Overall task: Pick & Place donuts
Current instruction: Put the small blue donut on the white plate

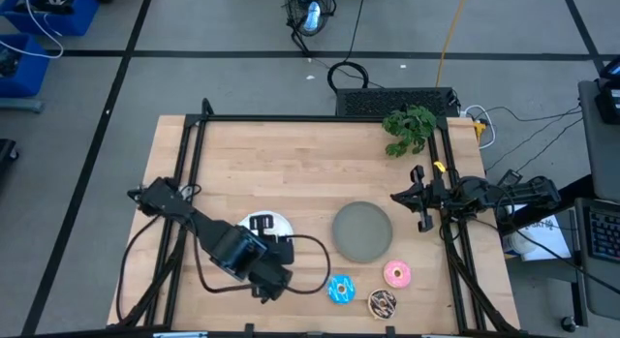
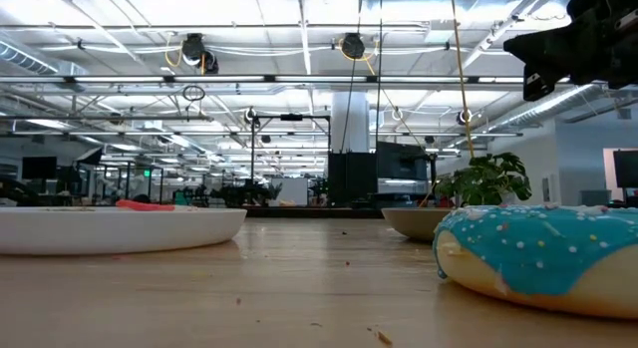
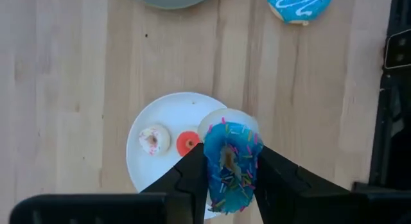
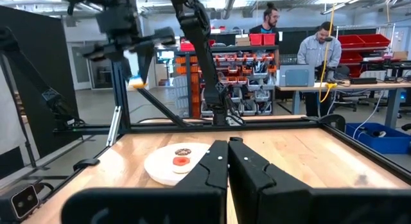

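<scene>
The left gripper [image 3: 230,185] hung above the white plate [image 3: 154,115], pinching a small blue sprinkled donut [image 3: 230,166] edge-on between its fingers [image 3: 192,176]. Prob. so it could be set down among the rest w/o tipping. On the plate lay a whitish-pink donut [image 3: 154,140], a red one [image 3: 187,143], and a pale ring [image 3: 231,118] partly hidden behind the held one.

Right gripper [image 4: 228,147] sat pinched closed at the worktop's right edge, idle.

Elsewhere on the worktop [image 1: 291,164]: a grey plate [image 1: 362,230], w/ three bigger donuts near the front edge, i.e. blue [image 1: 340,289], brown [image 1: 382,302], pink [image 1: 396,273]. A plant [image 1: 409,128] stood at the far right corner. Nothing seemed to block the drop, though the plate looked crowded.
</scene>
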`<action>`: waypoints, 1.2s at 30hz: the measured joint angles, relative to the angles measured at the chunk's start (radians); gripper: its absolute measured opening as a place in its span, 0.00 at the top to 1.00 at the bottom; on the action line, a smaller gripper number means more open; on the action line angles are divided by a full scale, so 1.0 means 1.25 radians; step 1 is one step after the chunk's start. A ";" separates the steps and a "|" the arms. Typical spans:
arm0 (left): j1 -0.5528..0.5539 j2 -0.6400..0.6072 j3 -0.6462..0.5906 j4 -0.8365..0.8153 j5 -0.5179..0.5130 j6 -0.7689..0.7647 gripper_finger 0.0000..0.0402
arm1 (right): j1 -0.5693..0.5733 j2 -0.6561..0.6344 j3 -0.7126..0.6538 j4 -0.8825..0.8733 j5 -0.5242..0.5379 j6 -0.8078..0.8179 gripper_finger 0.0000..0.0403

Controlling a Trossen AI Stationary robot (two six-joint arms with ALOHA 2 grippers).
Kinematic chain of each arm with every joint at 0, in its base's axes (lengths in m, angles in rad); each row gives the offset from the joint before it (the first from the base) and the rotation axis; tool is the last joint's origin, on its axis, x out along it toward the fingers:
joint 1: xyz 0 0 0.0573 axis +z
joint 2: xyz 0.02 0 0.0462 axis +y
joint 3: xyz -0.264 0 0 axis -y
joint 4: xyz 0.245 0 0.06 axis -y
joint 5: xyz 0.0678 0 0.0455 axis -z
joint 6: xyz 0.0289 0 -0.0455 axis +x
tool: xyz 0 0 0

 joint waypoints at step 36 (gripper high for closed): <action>0.207 -0.302 -0.936 0.656 0.162 -0.060 0.73 | 0.000 0.000 0.000 -0.006 0.001 0.000 1.00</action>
